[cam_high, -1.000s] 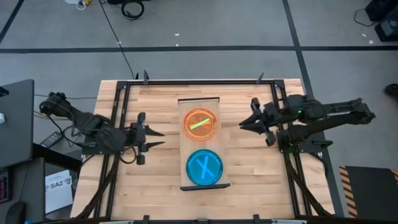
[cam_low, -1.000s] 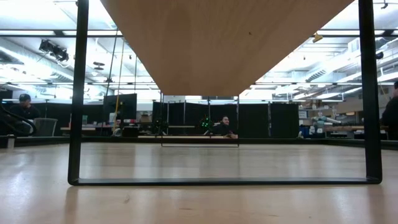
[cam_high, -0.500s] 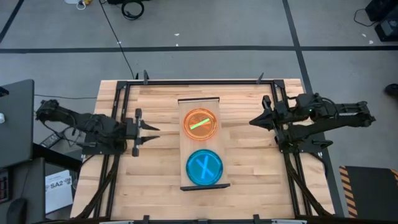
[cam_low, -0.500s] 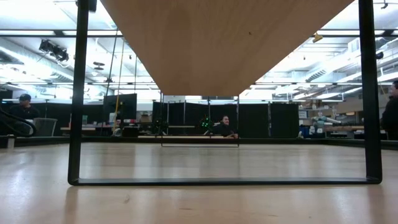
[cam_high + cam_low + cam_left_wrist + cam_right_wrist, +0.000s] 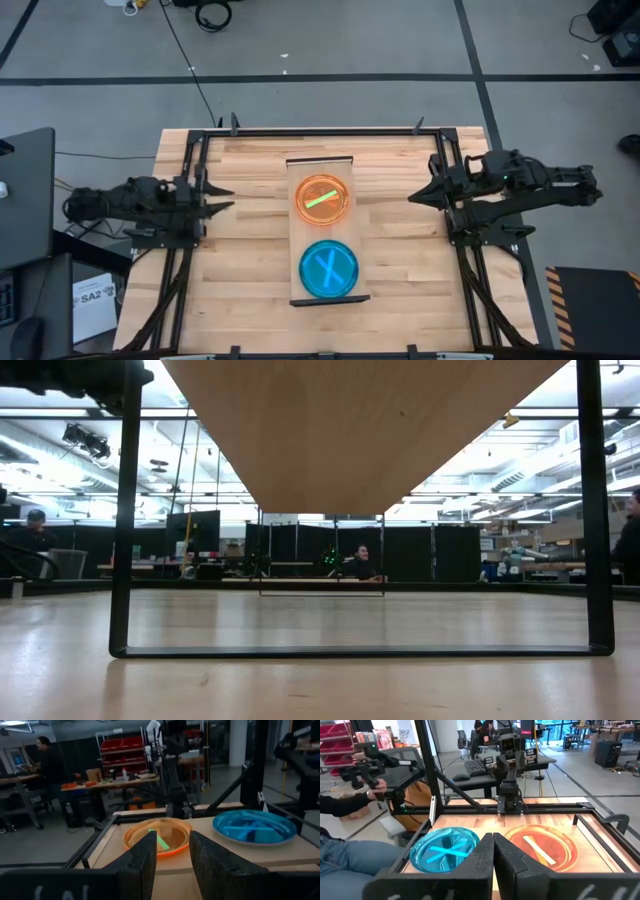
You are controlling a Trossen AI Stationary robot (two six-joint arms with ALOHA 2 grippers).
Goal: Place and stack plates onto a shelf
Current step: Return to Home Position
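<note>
Away from the shelf point(image 5: 320, 167) both my arms have drawn back since a second ago; it lies in the middle of the table point(image 5: 250, 270) with an orange stack point(image 5: 322, 199) of plates, a green streak showing in it, at one end and a blue stack point(image 5: 328, 268) at the other. My left gripper point(image 5: 230, 198) hovers near the table's left edge, fingers a narrow gap apart and empty, while my right gripper point(image 5: 412, 199) hangs near the right edge, fingers pressed together, holding nothing

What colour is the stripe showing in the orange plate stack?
The stripe is lime green, clearest in the high view.
</note>
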